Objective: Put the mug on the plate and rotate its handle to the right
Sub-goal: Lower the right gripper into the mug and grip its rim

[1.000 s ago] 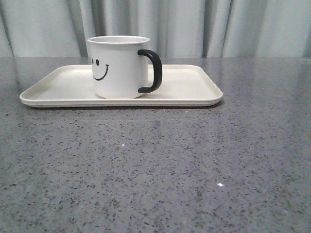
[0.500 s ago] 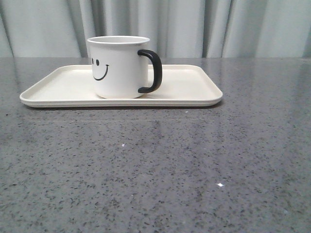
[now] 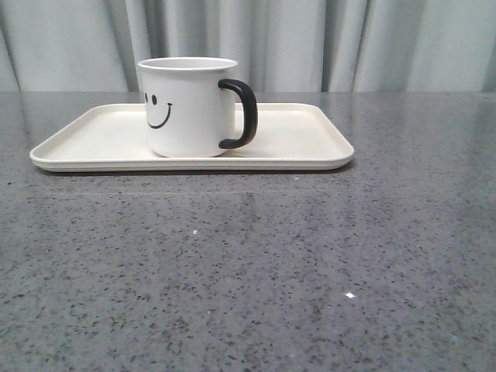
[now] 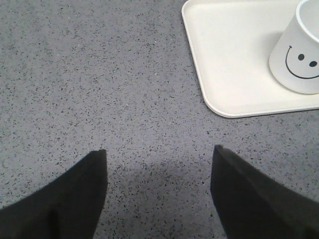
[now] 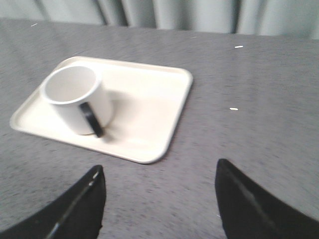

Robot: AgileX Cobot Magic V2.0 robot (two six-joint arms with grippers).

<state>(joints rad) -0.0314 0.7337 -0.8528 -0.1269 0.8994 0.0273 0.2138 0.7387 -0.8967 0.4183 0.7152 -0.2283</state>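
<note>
The white mug (image 3: 187,106) with a black smiley face stands upright on the cream plate (image 3: 302,143), left of its middle. Its black handle (image 3: 242,113) points right in the front view. The mug (image 4: 299,55) and plate (image 4: 229,64) also show in the left wrist view, and the mug (image 5: 77,99), handle (image 5: 92,119) and plate (image 5: 149,114) in the right wrist view. My left gripper (image 4: 158,152) is open and empty over bare table beside the plate. My right gripper (image 5: 158,169) is open and empty, off the plate's edge. Neither gripper shows in the front view.
The grey speckled table (image 3: 248,271) stretches in front of and around the plate. Pale curtains (image 3: 310,43) hang behind the table's far edge.
The mug and plate shifted very slightly left in the front view; otherwise nothing visibly changed.
</note>
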